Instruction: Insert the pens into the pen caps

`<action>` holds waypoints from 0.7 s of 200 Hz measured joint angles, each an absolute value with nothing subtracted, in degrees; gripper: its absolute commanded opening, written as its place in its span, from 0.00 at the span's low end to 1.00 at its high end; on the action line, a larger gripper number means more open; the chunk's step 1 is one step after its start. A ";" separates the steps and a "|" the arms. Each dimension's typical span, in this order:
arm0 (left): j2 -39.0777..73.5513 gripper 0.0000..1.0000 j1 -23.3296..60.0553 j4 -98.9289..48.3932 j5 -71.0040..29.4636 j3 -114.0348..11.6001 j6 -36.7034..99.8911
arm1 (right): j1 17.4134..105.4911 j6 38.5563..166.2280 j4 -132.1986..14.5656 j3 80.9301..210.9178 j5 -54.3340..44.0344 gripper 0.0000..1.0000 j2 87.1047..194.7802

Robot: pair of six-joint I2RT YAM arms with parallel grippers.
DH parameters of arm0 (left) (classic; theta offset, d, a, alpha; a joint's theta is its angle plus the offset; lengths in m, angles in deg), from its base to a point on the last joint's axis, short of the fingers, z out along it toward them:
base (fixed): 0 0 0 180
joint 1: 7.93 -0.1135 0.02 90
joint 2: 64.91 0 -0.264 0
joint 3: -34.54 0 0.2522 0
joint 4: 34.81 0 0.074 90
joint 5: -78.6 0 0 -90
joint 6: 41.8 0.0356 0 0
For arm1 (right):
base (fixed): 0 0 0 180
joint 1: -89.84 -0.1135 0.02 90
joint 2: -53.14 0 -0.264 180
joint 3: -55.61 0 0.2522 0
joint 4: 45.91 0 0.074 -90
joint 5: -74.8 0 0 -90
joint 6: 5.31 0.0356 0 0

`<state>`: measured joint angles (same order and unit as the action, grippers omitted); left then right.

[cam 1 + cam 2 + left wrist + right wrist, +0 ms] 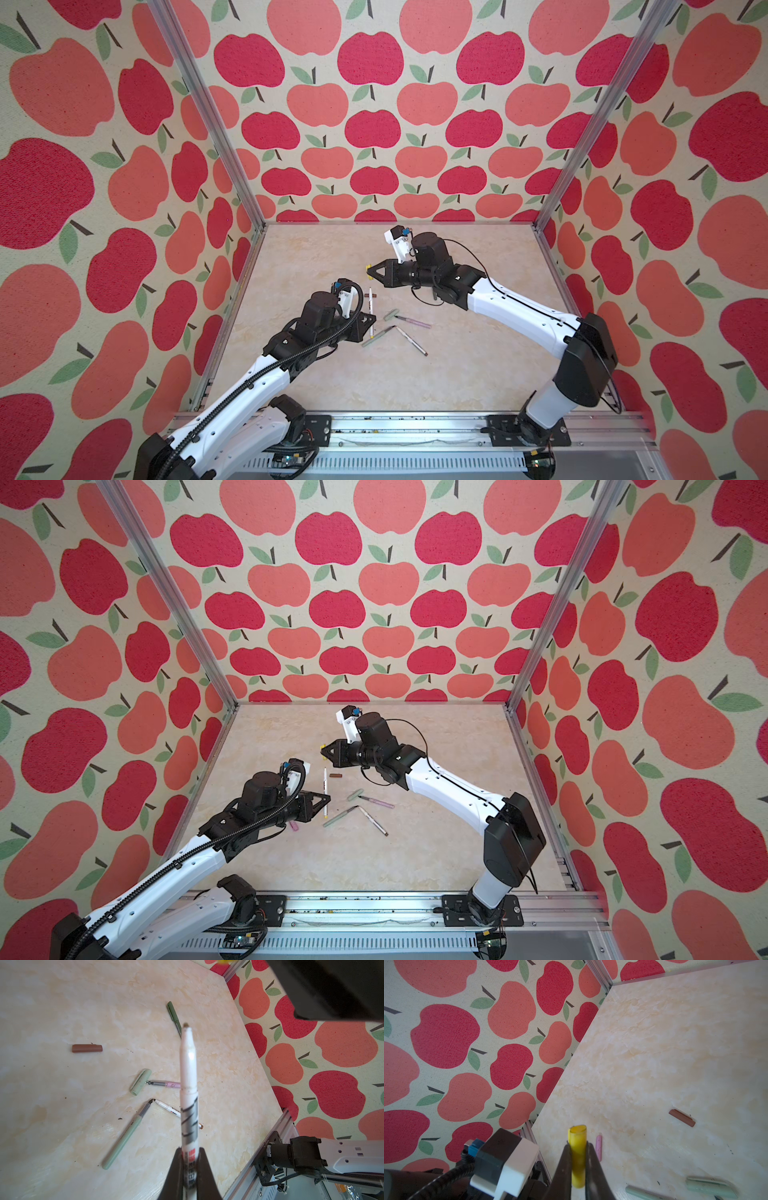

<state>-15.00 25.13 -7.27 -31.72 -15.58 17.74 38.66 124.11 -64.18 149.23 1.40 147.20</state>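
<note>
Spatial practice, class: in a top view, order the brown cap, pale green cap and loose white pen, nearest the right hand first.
1. Brown cap, near the right hand.
2. Pale green cap, mid-table.
3. Loose white pen, front centre.

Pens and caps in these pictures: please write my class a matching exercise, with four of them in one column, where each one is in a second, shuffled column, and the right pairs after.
Things
1. yellow cap
2. striped white pen
3. brown cap
4. pale green cap

Places
A. lying at the tip of the pink pen
B. clamped in the left gripper
C. lying apart from the rest on the table
D. clamped in the right gripper

Pairs: 1-D, 2-B, 3-C, 4-A.
</note>
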 measured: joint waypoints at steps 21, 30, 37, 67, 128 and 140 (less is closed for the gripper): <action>-15.00 0.00 25.13 -7.62 -31.74 -15.58 17.72 | 38.35 124.11 -64.20 149.23 1.38 0.01 147.20; -15.00 0.00 25.11 -7.62 -31.74 -15.58 17.72 | 38.35 124.11 -64.22 149.23 1.38 0.01 147.20; -15.00 0.00 25.11 -7.62 -31.76 -15.58 17.72 | 38.35 124.11 -64.22 149.23 1.38 0.01 147.20; -15.00 0.00 25.13 -7.62 -31.93 -15.58 17.72 | 38.35 124.09 -64.22 149.23 1.38 0.01 147.22; -15.00 0.00 25.13 -7.62 -32.79 -15.60 17.70 | 38.35 124.02 -64.55 149.23 1.33 0.01 148.14; -15.00 0.00 25.13 -7.62 -32.81 -15.60 17.70 | 38.35 123.96 -64.70 149.23 1.35 0.01 148.45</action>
<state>-15.00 25.13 -7.62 -32.81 -15.60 17.70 38.35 123.96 -64.70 149.23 1.35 148.45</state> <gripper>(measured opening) 0.105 0.125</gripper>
